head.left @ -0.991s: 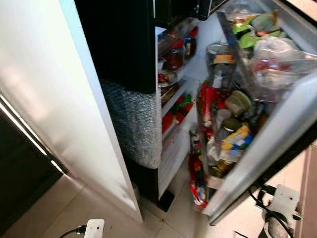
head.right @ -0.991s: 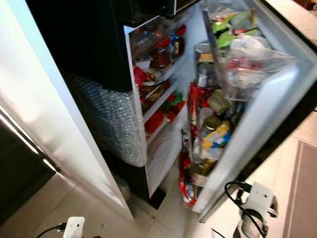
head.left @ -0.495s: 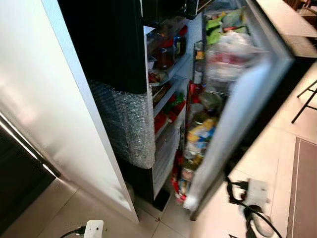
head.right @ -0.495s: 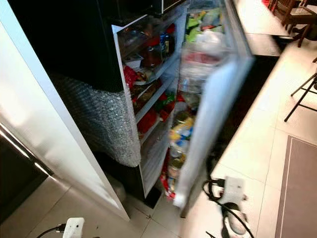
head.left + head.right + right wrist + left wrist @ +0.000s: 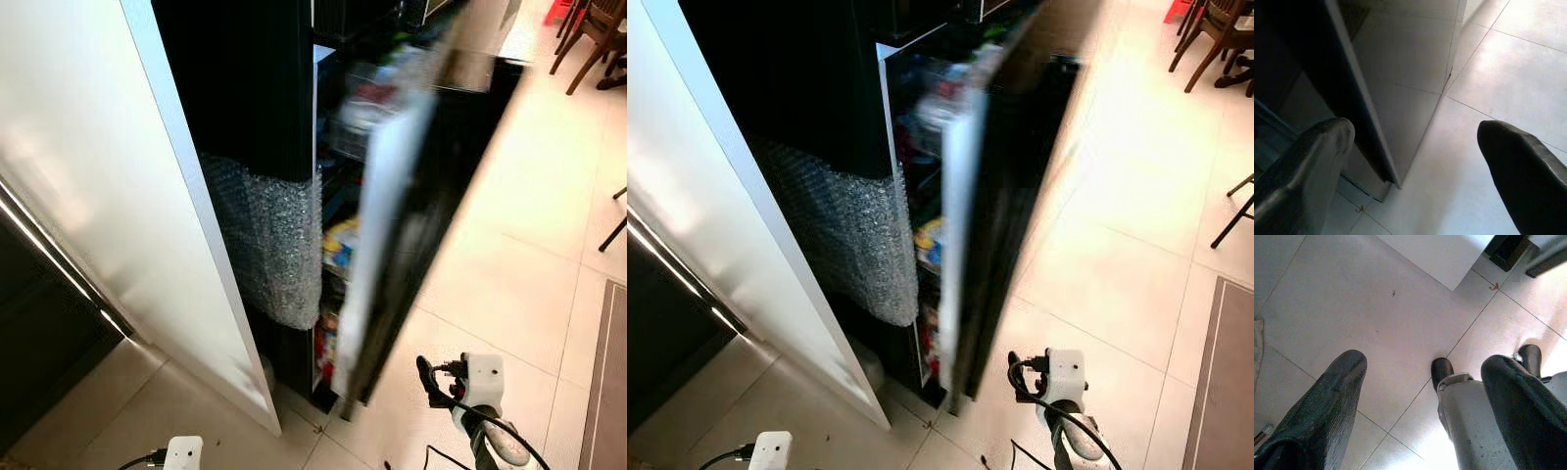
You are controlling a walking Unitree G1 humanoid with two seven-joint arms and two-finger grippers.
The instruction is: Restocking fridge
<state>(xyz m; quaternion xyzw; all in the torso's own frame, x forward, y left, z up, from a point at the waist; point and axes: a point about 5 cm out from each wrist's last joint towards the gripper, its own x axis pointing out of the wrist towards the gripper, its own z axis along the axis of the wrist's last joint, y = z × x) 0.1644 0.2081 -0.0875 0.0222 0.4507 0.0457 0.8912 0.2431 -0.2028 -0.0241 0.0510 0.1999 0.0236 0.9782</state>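
Straight ahead of me stands the tall black fridge [image 5: 245, 88], its glossy black door [image 5: 431, 186] with a white inner edge swung nearly to, blurred, leaving just a narrow gap. Through that gap I can make out smeared colours of packed food on the door racks [image 5: 338, 245], too blurred to name. Low on the fridge's front corner hangs a sheet of clear bubble wrap [image 5: 269, 245]. Beside it, on my left, runs a white panel [image 5: 108, 215]. Pale glossy floor tiles [image 5: 519, 255] spread out to my right, with brown wooden chair legs [image 5: 588, 39] at the far corner. Down low in view is my own white right arm with black cables [image 5: 475, 377], and a white part of my left arm shows near the panel's foot. My left hand [image 5: 1425, 401] hangs low over the tiles, black fingers [image 5: 1337, 396] spread apart, gripping nothing. My right hand [image 5: 1415, 161] hangs likewise, fingers [image 5: 1518, 166] parted and empty, near the fridge's bottom corner.
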